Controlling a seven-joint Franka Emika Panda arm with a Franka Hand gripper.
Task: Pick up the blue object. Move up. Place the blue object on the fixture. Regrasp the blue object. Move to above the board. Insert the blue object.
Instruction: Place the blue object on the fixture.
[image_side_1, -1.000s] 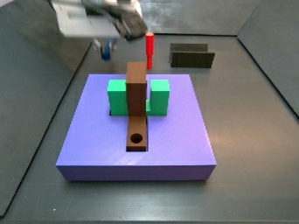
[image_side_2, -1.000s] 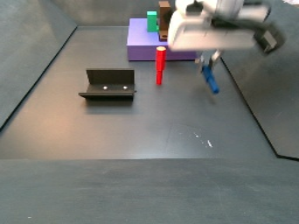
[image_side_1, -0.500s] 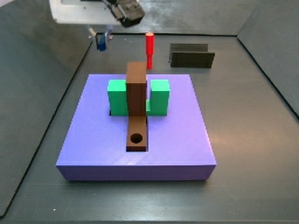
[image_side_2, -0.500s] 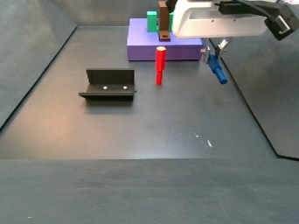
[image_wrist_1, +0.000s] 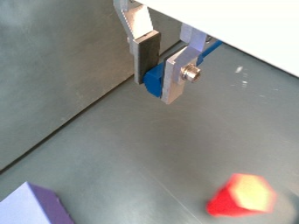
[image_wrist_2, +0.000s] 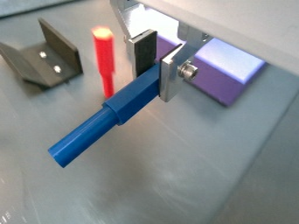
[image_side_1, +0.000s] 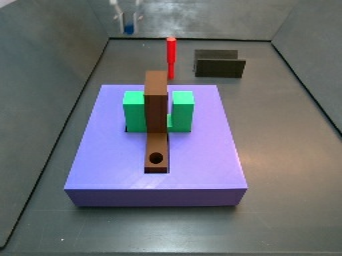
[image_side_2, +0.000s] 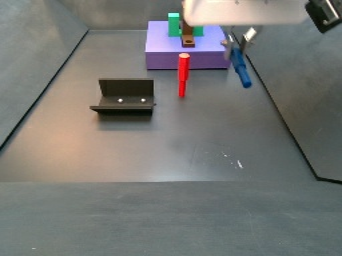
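Up near the top right of a side view, the gripper (image_side_2: 241, 40) hanging high over the dark floor, fingers squeezed tight on the blue object (image_side_2: 241, 68). Long, slim and bright blue, like a crayon, with one thicker half and one thinner half seen in a wrist view (image_wrist_2: 107, 127). Pinched at its thick end between two flat silver fingers (image_wrist_2: 170, 74) with dark pads, thin end sticking far out past them. In a wrist view only a short blue bit (image_wrist_1: 153, 81) peeking out between the silver plates of the gripper (image_wrist_1: 159, 74). Hanging tilted in the air, touching nothing but the fingers, well above the floor. At the very top of a side view, just a small blue streak (image_side_1: 128, 22) near the upper left, gripper mostly cut off by the edge. Standing upright on the floor near the middle, a red peg (image_side_2: 183, 76), well apart from the blue one. Left of that, the fixture (image_side_2: 123, 96), dark and channel-shaped, sitting alone on the floor. Filling the middle of a side view, the board (image_side_1: 94, 170), big, flat and purple, with a green block (image_side_1: 134, 110) and a brown strip (image_side_1: 158, 125) with a round hole on top.
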